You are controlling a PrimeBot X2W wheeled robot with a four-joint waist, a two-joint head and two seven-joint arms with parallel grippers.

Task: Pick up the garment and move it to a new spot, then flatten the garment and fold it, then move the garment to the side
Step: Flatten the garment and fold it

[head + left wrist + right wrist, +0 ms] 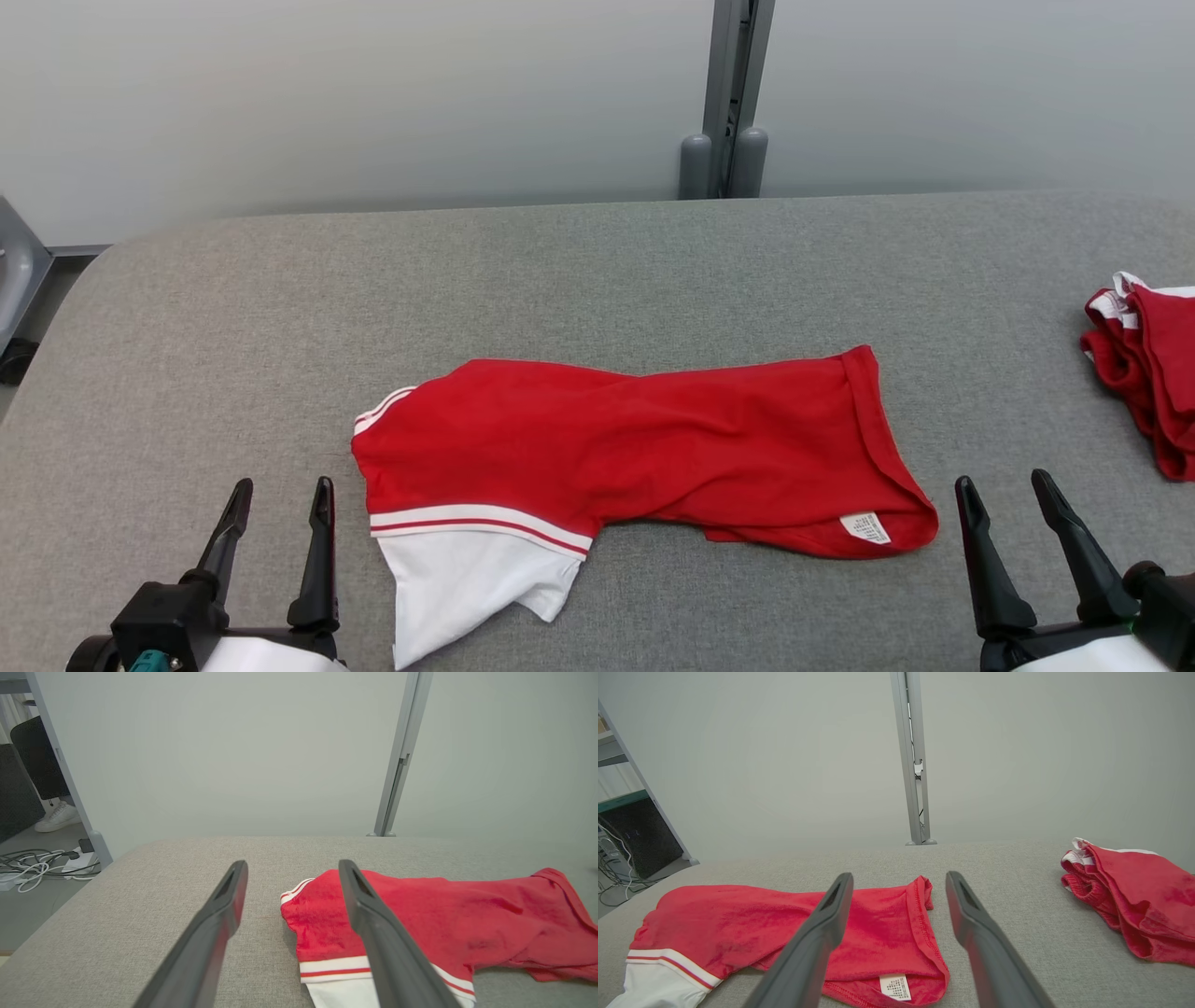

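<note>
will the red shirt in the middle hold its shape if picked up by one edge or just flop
Likely flop: the red shirt lies limp and creased, so it should drape from any pinch point. It looks thin and light. Pushed, it would probably bunch rather than slide whole on the textured gray table.

You won't find any text here that can be read. The one printed item is a small white label (pixel 866 527) sewn inside the hem of the red garment (pixel 653 439), at the end of the cloth that lies toward the right edge of the table (pixel 597 271), on the side facing its near edge. It carries rows of fine dark print, but the characters are too small to make out in either the head view or the right wrist view.
</note>
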